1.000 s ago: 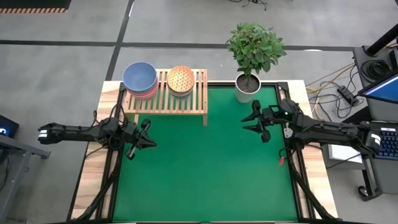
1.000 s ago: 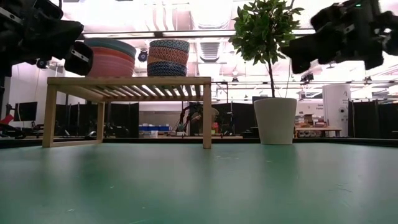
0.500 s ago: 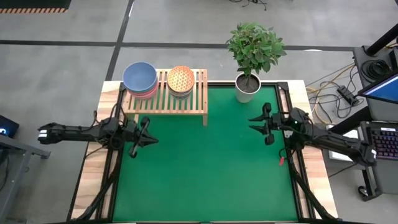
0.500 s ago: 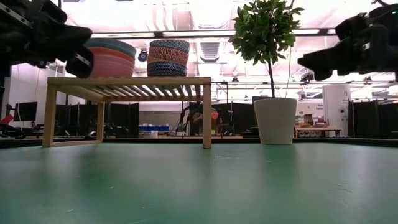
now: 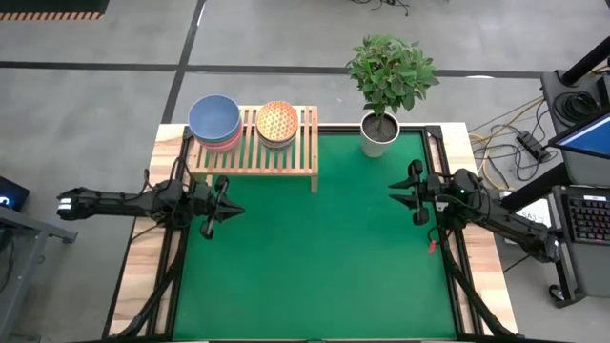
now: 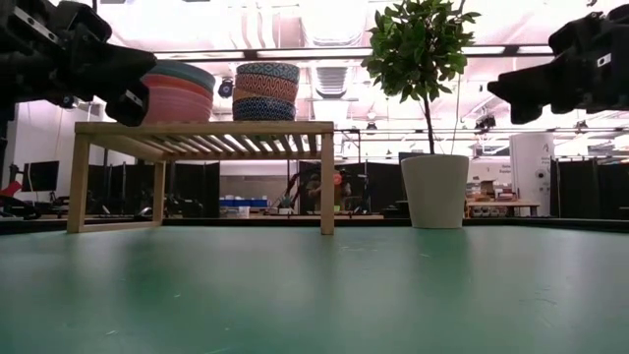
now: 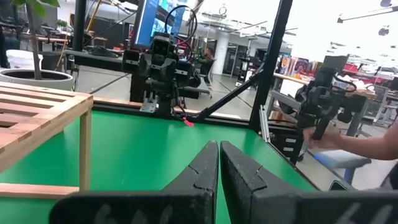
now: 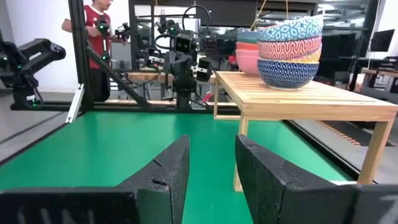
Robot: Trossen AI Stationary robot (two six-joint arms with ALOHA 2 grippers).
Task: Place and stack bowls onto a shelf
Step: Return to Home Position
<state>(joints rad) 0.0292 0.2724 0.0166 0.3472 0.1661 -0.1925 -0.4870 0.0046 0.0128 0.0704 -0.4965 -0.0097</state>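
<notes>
All the bowls stand in two stacks on the light-wood slatted shelf (image 5: pixel 253 145) at the table's far left. The left stack (image 5: pixel 215 121) has the slate-blue bowl on top of teal, pink and red ones (image 6: pixel 179 93). The right stack (image 5: pixel 277 123) holds patterned orange and blue-white bowls (image 6: pixel 266 90) (image 8: pixel 290 51). My left gripper (image 5: pixel 236 209) (image 7: pixel 219 144) hovers shut above the green mat, just near of the shelf's left end. My right gripper (image 5: pixel 396 193) (image 8: pixel 211 142) hovers open by the table's right edge, near of the plant pot. Neither holds anything.
A white pot with a leafy plant (image 5: pixel 379 131) (image 6: pixel 435 191) stands at the table's far right corner. The shelf's near legs (image 6: pixel 326 182) rest on the green mat (image 5: pixel 315 267). A person (image 8: pixel 96 37) stands beyond the table, and a forearm (image 7: pixel 373 144) shows beside it.
My right gripper has drawn back toward the table's right edge, staying open and above the mat. The bowls and the shelf have kept still.
</notes>
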